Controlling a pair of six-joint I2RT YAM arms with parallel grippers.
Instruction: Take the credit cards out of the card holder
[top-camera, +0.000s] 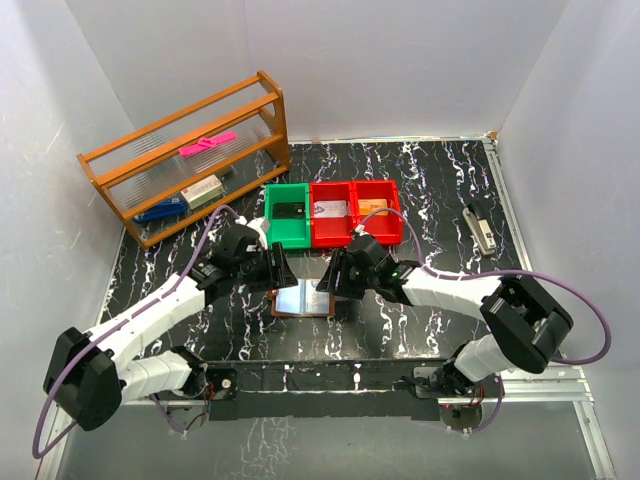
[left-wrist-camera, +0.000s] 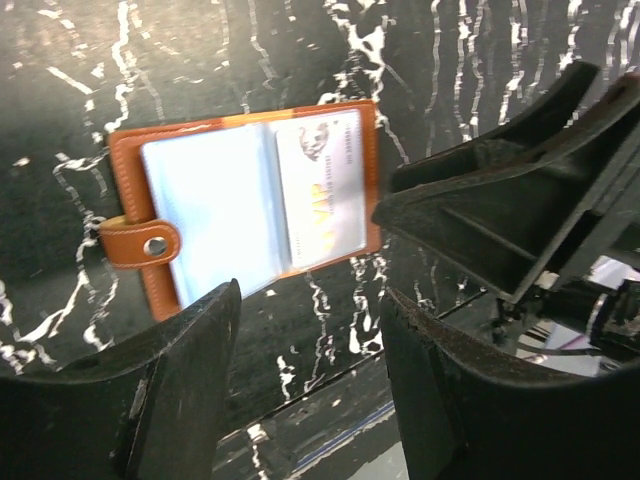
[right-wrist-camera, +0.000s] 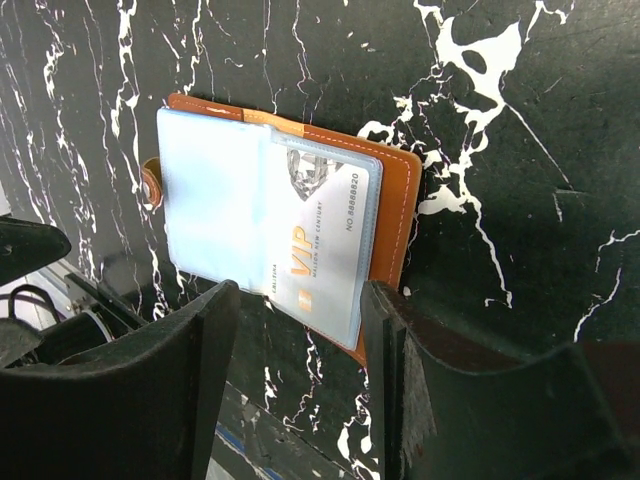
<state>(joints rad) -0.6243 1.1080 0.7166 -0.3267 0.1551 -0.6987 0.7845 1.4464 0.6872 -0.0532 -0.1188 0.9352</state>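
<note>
The card holder (top-camera: 303, 298) lies open on the black marble table, brown rim (right-wrist-camera: 396, 200) around pale blue sleeves. A light card printed VIP (right-wrist-camera: 318, 238) sits in its right sleeve (left-wrist-camera: 318, 185). A snap strap (left-wrist-camera: 140, 243) sticks out on the other side. My left gripper (top-camera: 276, 270) hovers at the holder's left edge, open, nothing between its fingers (left-wrist-camera: 190, 385). My right gripper (top-camera: 336, 272) hovers at the holder's right edge, open, its fingers (right-wrist-camera: 420, 400) either side of the VIP card's near corner without touching it. A silver-grey card (top-camera: 330, 209) and an orange card (top-camera: 373, 206) lie in the red bins.
A green bin (top-camera: 271, 222) and two red bins (top-camera: 356, 232) stand in a row just behind the grippers. A wooden rack (top-camera: 185, 155) with small items is at the back left. A stapler (top-camera: 481, 228) lies at the right. The metal rail (top-camera: 330, 378) runs along the near edge.
</note>
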